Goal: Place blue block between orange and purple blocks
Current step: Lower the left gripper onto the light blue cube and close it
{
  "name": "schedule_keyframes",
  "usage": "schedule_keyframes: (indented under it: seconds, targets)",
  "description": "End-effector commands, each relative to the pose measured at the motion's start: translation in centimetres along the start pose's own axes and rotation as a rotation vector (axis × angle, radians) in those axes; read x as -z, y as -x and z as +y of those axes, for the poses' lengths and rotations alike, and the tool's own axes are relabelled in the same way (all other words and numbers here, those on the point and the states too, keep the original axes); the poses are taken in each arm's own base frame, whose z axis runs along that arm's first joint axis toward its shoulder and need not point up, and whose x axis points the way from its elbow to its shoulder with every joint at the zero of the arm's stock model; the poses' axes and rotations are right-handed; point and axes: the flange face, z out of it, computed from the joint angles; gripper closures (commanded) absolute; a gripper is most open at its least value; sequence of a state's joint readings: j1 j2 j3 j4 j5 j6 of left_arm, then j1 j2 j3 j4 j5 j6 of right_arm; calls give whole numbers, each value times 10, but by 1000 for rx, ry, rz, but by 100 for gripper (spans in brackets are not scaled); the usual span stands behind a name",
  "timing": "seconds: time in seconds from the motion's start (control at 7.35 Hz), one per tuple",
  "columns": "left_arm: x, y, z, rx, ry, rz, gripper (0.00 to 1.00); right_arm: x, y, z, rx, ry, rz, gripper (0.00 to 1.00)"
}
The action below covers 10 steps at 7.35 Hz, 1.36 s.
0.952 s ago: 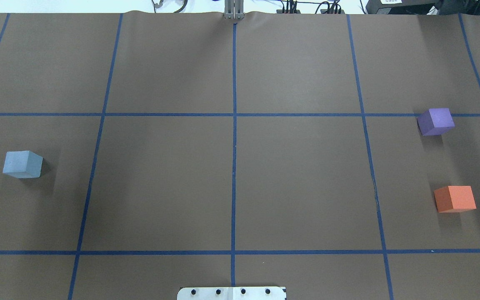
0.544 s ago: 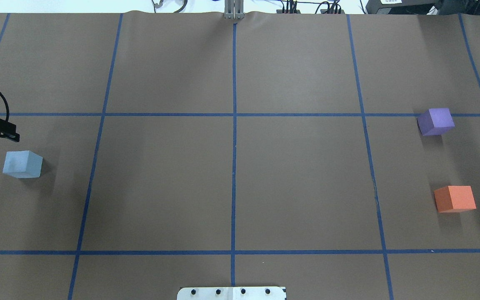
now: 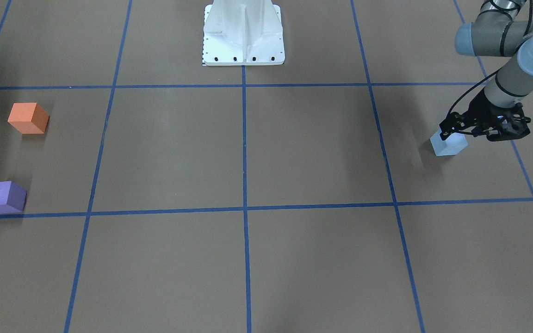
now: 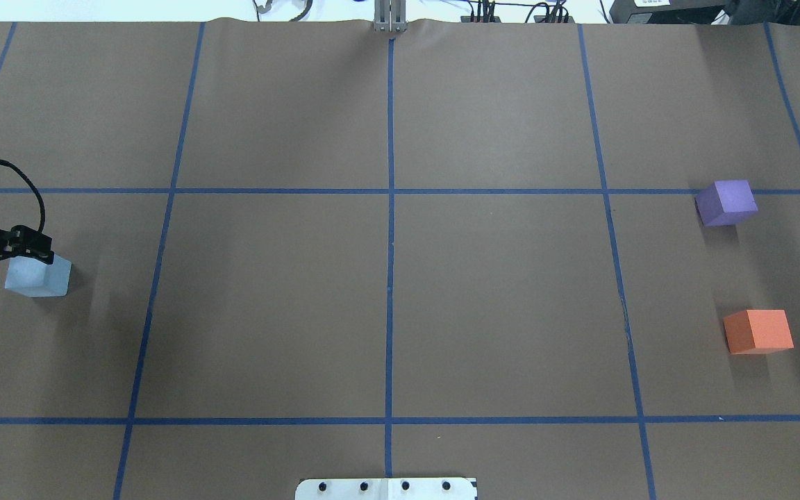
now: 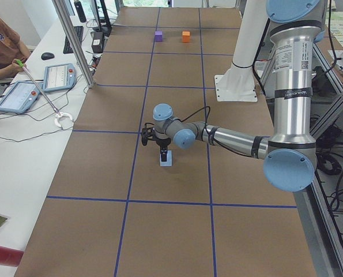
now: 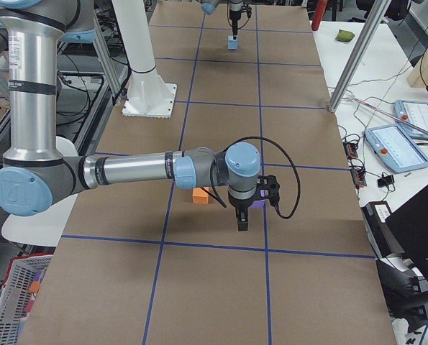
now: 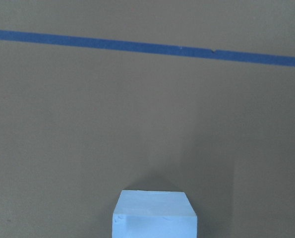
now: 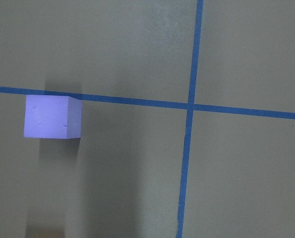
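Note:
The pale blue block (image 4: 37, 278) sits at the table's left end; it also shows in the front view (image 3: 449, 144), the left side view (image 5: 166, 160) and at the bottom of the left wrist view (image 7: 154, 215). My left gripper (image 4: 7, 251) hangs just above it (image 3: 469, 134), jaws spread and empty. The purple block (image 4: 726, 203) and the orange block (image 4: 759, 332) sit apart at the right end. My right gripper (image 6: 242, 221) hovers by them and shows only in the right side view, so I cannot tell if it is open. The purple block also shows in the right wrist view (image 8: 53, 116).
The white robot base plate (image 3: 243, 46) stands at the table's middle near edge. Blue tape lines (image 4: 390, 278) divide the brown table cover. A side table holds tablets (image 5: 18, 95) near an operator (image 5: 1, 40), behind a metal post (image 5: 73, 40).
My left gripper has come in from the overhead view's left edge, moving right and toward the robot, and now overlaps the blue block. The blocks have not moved.

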<state>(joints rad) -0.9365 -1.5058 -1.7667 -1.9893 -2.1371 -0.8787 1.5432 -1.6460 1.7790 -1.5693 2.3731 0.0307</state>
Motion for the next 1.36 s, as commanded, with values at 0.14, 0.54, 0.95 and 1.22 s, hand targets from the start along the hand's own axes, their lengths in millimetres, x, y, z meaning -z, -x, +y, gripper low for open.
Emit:
schedule_keyframes:
  seconds: [0.14,0.54,0.95,1.22]
  targets:
    - [-23,-8,13,-31,28,-28,0,0,-1,0,1,1,2,0]
    - [-32,-5,11,-29,39,-38,9,0,0,0,2,0,2,0]
    - [-28,-6,10,-27,32,-34,99,1,0,-1,3,-1,2,0]
    - [2,-26,13,-45,12,6,100,2,2,-2,5,-4,1,0]
